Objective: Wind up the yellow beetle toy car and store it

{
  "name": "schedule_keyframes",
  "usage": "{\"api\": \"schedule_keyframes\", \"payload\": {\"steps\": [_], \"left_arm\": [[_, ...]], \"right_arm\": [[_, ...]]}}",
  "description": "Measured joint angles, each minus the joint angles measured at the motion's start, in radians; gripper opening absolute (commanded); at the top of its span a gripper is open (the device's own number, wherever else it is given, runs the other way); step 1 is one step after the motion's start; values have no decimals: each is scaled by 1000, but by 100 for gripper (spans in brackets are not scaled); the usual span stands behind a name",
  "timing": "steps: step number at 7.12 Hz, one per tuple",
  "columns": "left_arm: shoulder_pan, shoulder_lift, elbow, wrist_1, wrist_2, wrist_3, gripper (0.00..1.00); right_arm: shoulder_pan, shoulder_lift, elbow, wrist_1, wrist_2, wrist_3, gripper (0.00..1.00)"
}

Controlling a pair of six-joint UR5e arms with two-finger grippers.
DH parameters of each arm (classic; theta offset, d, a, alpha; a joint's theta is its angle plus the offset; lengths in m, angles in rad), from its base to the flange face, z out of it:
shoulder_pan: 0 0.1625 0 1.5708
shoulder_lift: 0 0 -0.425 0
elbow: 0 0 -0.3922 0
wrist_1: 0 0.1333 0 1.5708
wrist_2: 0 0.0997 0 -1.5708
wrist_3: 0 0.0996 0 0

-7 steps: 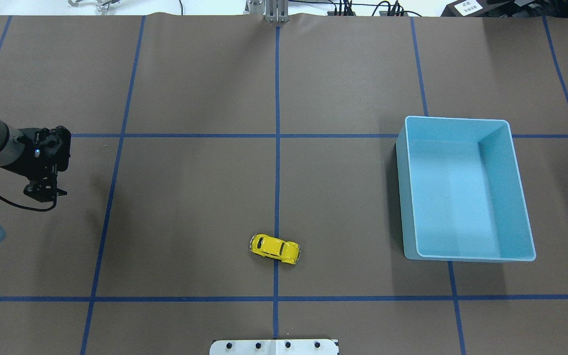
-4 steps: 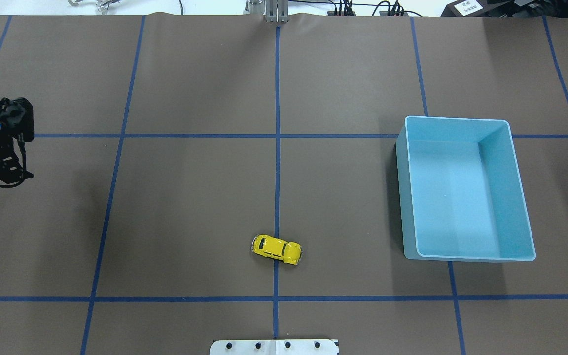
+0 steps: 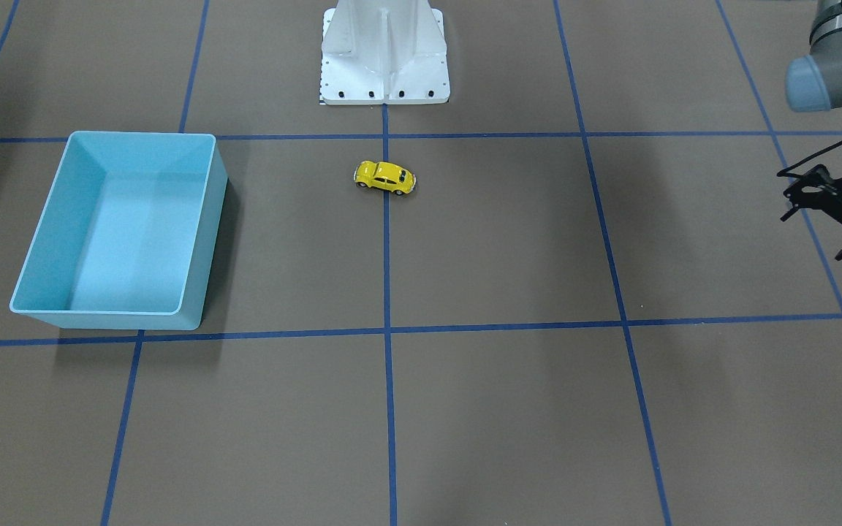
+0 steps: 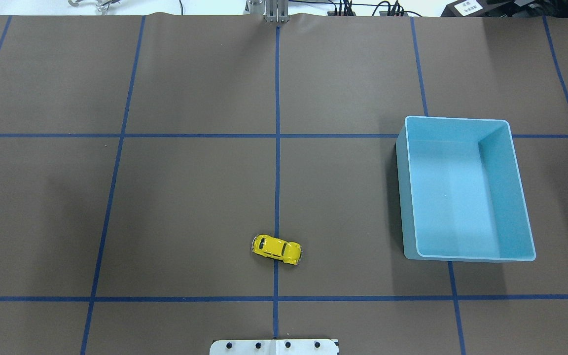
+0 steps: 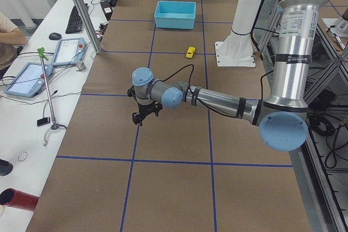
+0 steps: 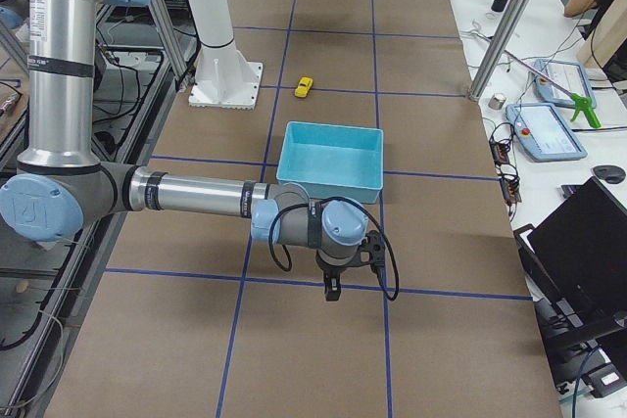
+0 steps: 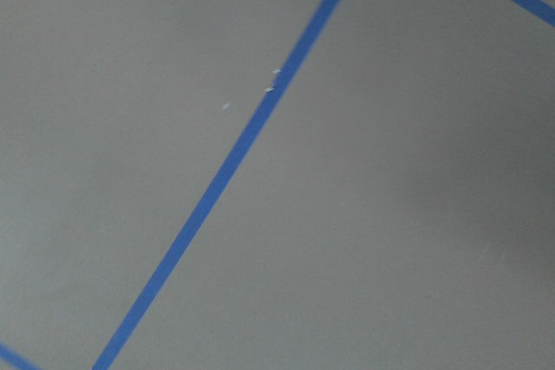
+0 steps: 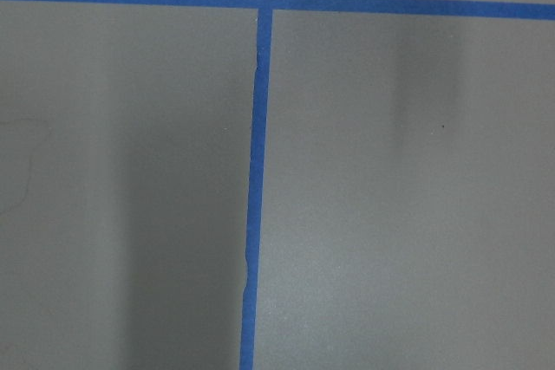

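The yellow beetle toy car (image 4: pixel 276 250) stands on its wheels on the brown table, on the centre tape line near the robot's base; it also shows in the front view (image 3: pixel 384 177) and small in both side views (image 5: pixel 190 52) (image 6: pixel 305 87). The light-blue bin (image 4: pixel 402 187) stands empty to the car's right in the overhead view, to its left in the front view (image 3: pixel 205 241). My left gripper (image 3: pixel 814 235) hangs open and empty far off at the table's left end, nearly out of the overhead view. My right gripper (image 6: pixel 328 286) points down beyond the bin; it is open.
The white base mount (image 3: pixel 384 58) stands just behind the car. Blue tape lines grid the table. A metal post (image 5: pixel 81 14) and a desk with tablets (image 5: pixel 32 77) lie along the far side. Both wrist views show only table and tape.
My left arm has drawn back to the left, almost out of the overhead view. The car and the bin have stayed where they were.
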Motion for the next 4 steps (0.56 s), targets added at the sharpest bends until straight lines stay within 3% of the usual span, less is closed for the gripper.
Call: {"api": "schedule_keyframes", "payload": {"steps": [2, 4], "left_arm": [[-95, 55, 3, 10, -48, -160, 100], [-217, 113, 7, 62, -95, -235, 100]], "right_arm": [[-32, 18, 161, -21, -32, 28, 100], [-108, 138, 286, -141, -42, 81, 100]]}}
